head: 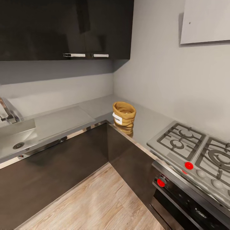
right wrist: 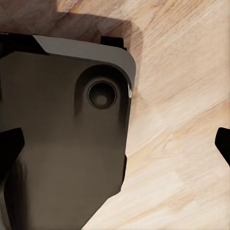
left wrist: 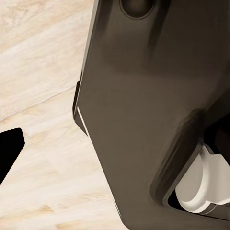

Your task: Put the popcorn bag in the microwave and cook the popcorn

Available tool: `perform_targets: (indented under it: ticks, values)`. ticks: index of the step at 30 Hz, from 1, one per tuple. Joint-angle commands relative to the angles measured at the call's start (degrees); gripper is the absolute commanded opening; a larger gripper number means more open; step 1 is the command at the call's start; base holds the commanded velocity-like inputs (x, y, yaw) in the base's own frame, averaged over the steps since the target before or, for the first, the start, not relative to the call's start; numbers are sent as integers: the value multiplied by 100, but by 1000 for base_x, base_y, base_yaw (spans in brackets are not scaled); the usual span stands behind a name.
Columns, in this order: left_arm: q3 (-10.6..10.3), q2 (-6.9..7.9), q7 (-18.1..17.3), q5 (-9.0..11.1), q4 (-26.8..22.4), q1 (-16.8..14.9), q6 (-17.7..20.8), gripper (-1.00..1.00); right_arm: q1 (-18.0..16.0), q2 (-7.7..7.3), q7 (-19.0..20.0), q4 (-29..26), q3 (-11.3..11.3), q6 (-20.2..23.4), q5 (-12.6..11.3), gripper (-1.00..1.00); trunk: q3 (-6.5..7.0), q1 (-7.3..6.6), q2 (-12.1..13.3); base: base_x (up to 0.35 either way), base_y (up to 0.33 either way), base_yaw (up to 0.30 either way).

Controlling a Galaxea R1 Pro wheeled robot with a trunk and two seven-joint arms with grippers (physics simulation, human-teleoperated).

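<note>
The popcorn bag (head: 124, 114), a tan sack with a rolled rim and a white label, stands upright on the grey countertop (head: 95, 108) near its inner corner, its mouth open. No popcorn pieces can be made out inside it. The microwave is out of view. My left gripper (left wrist: 115, 148) hangs over the robot's dark base (left wrist: 143, 120) and the wooden floor, with one black fingertip (left wrist: 9, 153) at the picture's edge. My right gripper (right wrist: 115, 143) is open, its two fingertips far apart and nothing between them, above the base (right wrist: 62, 134) and floor.
A steel gas hob (head: 191, 147) with red knobs sits right of the bag over a black oven (head: 185, 198). A sink (head: 16, 137) and faucet (head: 6, 111) lie at the left. Dark wall cabinets (head: 64, 28) hang above, a white hood (head: 204, 20) at upper right. Wooden floor (head: 95, 198) fronts the cabinets.
</note>
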Motion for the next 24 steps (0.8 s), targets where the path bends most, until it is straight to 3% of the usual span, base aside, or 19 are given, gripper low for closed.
perform_targets:
  ticks: [1, 4, 6, 8, 10, 12, 14, 18, 21, 22, 23, 24]
  values:
    - [4, -1, 5, 18, -6, 2, -9, 100, -7, 4, -8, 11, -36, 25, 62, 100, -5, 0, -3, 0, 0, 0]
    - [4, 1, 5, 18, -6, 2, -9, 100, -7, 41, 33, -26, 8, 50, 201, 100, -5, 0, -3, 0, 0, 0]
    - [4, -1, 5, 18, -6, 2, -9, 100, -7, 112, 84, -345, 69, 50, 362, 100, -5, 0, -3, 0, 0, 0]
    - [5, -1, 5, 18, -6, 2, -9, 100, -9, 364, 173, -1112, 104, 118, 421, 100, -5, 0, -3, 0, 0, 0]
    - [4, -1, 5, 18, -6, 2, -9, 100, -8, 616, 271, -1902, 126, 535, 440, 100, -5, 0, -3, 0, 0, 0]
    - [9, -1, 5, 18, -6, 2, -9, 100, -8, 835, 566, -2887, 270, 1290, 447, 100, -5, 0, -3, 0, 0, 0]
    - [8, -1, 5, 18, -6, 2, -9, 100, -8, 894, 918, -3663, 482, 1857, 439, 100, -5, 0, -3, 0, 0, 0]
    - [5, -1, 5, 16, -6, 2, -9, 100, -8, 1021, 1904, -5805, 1029, 3573, 409, 100, -5, 0, -3, 0, 0, 0]
    - [4, -1, 5, 18, -6, 2, -9, 100, -3, 1087, 2219, -6999, 1314, 4606, 389, 100, -5, 0, -3, 0, 0, 0]
    - [4, -1, 5, 18, -6, 2, -9, 100, -107, 1087, 2269, -7460, 1368, 5051, 382, 100, -5, 0, -3, 0, 0, 0]
    - [4, -1, 5, 18, -6, 2, -9, 100, -435, 1087, 2298, -7901, 1401, 5582, 376, 100, -5, 0, -3, 0, 0, 0]
    - [4, -1, 5, 17, -6, 2, -9, 100, -664, 1087, 2305, -8023, 1410, 5852, 375, 100, -5, 0, -3, 0, 0, 0]
